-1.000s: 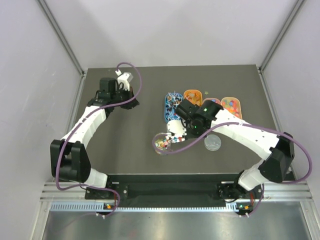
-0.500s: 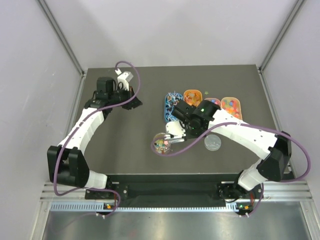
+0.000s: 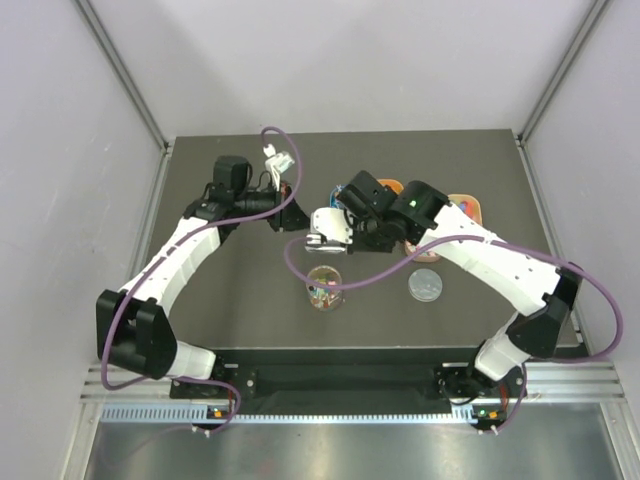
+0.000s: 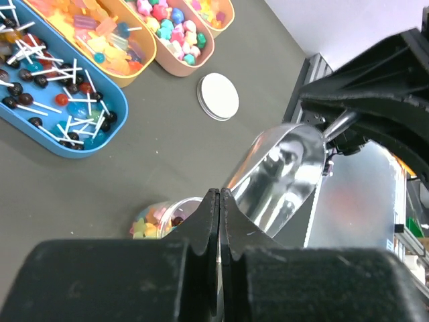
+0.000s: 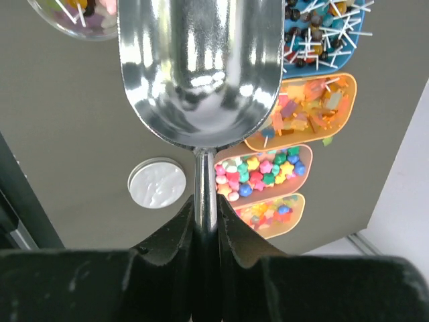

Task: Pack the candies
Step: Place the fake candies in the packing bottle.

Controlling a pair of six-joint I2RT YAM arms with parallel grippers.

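The candies fill several oval trays: star candies (image 5: 265,171), orange pieces (image 5: 308,107) and lollipops (image 4: 47,74). More candies (image 4: 155,218) lie in the clear jar (image 3: 323,287) at the table's middle front. My right gripper (image 5: 205,201) is shut on the handle of a metal scoop (image 5: 201,67), whose bowl is empty and held above the table behind the jar. In the top view the scoop (image 3: 325,228) is beside the trays. My left gripper (image 4: 220,196) is shut and empty, just left of the scoop (image 4: 281,174) in the top view (image 3: 285,200).
The jar's round lid (image 3: 425,285) lies flat to the right of the jar, also seen in the wrist views (image 4: 218,96) (image 5: 157,182). The right arm covers most of the trays (image 3: 462,207) from above. Grey walls stand on both sides of the table.
My right gripper has lifted the scoop off the jar and carried it back and left. My left gripper has swung right toward the table's middle.
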